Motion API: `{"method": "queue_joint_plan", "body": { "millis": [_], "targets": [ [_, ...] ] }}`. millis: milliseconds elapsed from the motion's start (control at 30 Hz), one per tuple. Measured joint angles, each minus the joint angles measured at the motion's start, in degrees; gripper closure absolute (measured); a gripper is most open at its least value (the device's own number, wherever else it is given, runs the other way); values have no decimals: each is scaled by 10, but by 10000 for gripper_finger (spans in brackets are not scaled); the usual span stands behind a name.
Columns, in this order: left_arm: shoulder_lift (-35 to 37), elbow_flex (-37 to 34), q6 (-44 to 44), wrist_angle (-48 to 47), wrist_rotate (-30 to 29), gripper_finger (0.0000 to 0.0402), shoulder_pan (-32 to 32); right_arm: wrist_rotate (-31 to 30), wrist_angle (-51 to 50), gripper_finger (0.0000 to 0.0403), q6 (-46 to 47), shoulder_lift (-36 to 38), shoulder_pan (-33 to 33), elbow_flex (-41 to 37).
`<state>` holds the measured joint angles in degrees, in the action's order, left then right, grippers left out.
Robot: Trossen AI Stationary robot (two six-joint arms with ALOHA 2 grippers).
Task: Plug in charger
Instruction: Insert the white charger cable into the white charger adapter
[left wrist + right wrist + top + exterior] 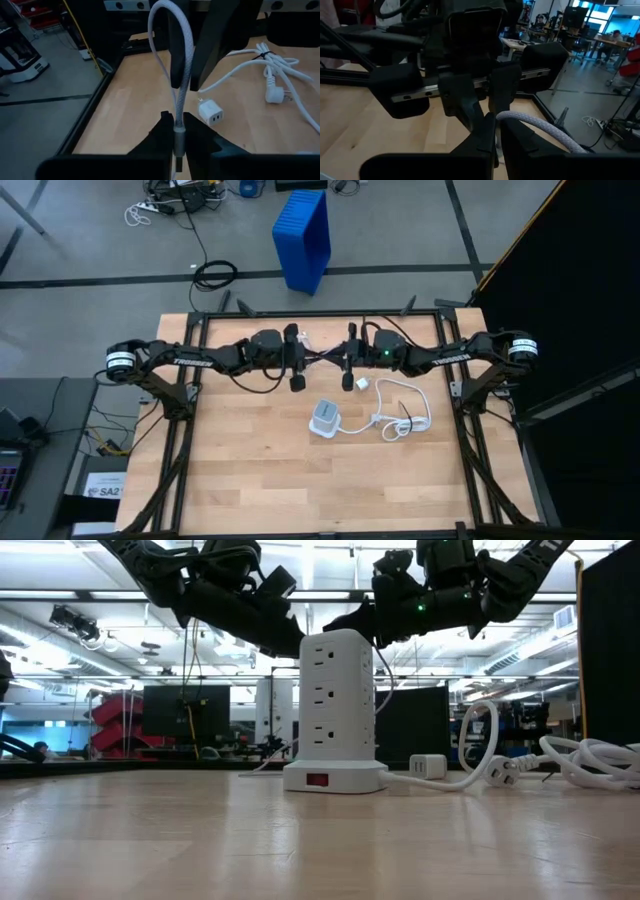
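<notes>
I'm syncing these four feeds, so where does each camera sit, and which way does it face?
High: overhead, straight down on both arms, power tower and charger.
Low: table height, level toward tower; arms overhead.
Left wrist: past left end effector shut on braided cable.
Right wrist: past right end effector, shut on cable.
Shared: both wrists see that cable.

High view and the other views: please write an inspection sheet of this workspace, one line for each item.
Surface: wooden table in a black frame.
Job's things: charger lies on the table, not plugged in; tower stands upright, and the sockets that show are free.
Clutter: nothing seen.
Grippers: left gripper and right gripper are above the table's back half, each shut on the cable.
Cables: the braided cable loops between the grippers; the tower's cord lies bundled beside it.
Surroundings: blue bin and wires on the floor.
</notes>
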<state>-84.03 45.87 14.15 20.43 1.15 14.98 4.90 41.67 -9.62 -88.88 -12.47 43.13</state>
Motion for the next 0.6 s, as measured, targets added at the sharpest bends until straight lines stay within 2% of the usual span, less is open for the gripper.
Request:
{"method": "queue_joint_plan", "body": {
  "millis": [67,167,300,500,600],
  "targets": [
    [0,0,1,-2,-3,394,0,0,2,403,5,0,0,0],
    [0,0,4,-2,-39,397,-1,-1,12,403,10,0,0,0],
    [4,0,4,10,-37,398,-1,3,18,392,7,0,0,0],
    [5,-1,-26,36,11,399,10,24,-23,326,1,0,0,1],
    [5,-22,-56,89,41,399,25,27,-55,287,-5,1,4,2]
  ]
}}
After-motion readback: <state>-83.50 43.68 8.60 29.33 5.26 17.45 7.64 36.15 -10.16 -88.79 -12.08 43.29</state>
